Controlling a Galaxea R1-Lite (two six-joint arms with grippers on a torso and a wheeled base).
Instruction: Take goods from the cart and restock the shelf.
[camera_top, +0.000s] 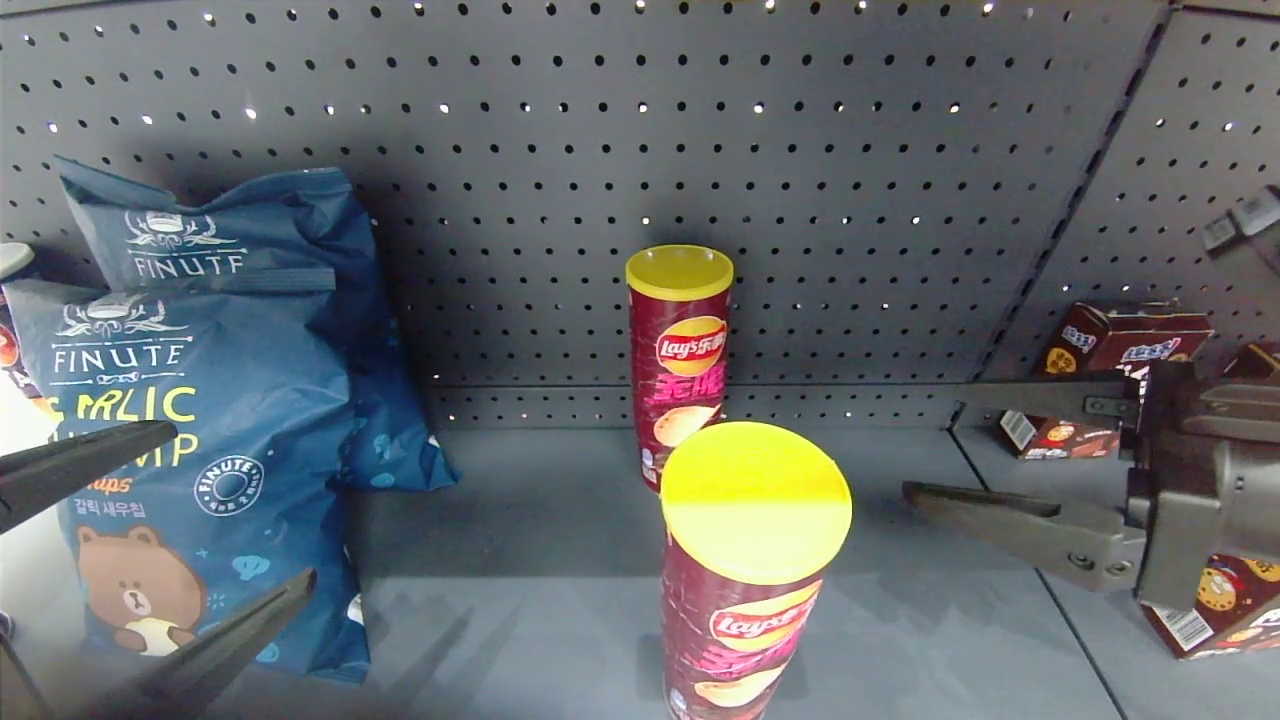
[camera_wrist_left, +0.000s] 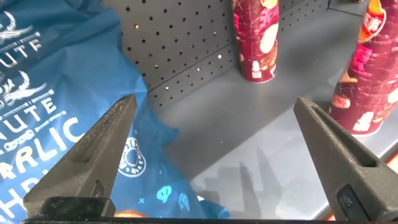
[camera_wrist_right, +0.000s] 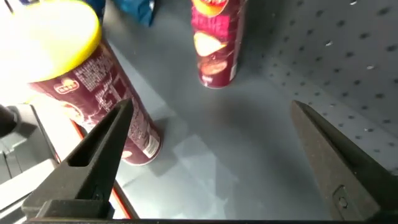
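Right now the right gripper (camera_top: 935, 445) has its fingers (camera_top: 1010, 520) spread wide with nothing between them, hanging just to the right of the front chip can (camera_top: 745, 610). On the other side, the left gripper (camera_top: 245, 503) is just as wide and just as empty, its tips in front of the blue snack bags (camera_top: 200, 400). Neither one touches the can! It stands upright on the shelf (camera_top: 520, 540), yellow lid up, in front of a second can (camera_top: 680, 380) that sits back near the pegboard wall (camera_top: 800, 200). Cookie boxes (camera_top: 1120, 350) sit in the next bay to the right. By the look of it, this can is placed and the placing step is wrapping up. The next move, I'd say, calls for both arms to draw straight back without clipping the can or the bags, then a turn to the cart for the next item.
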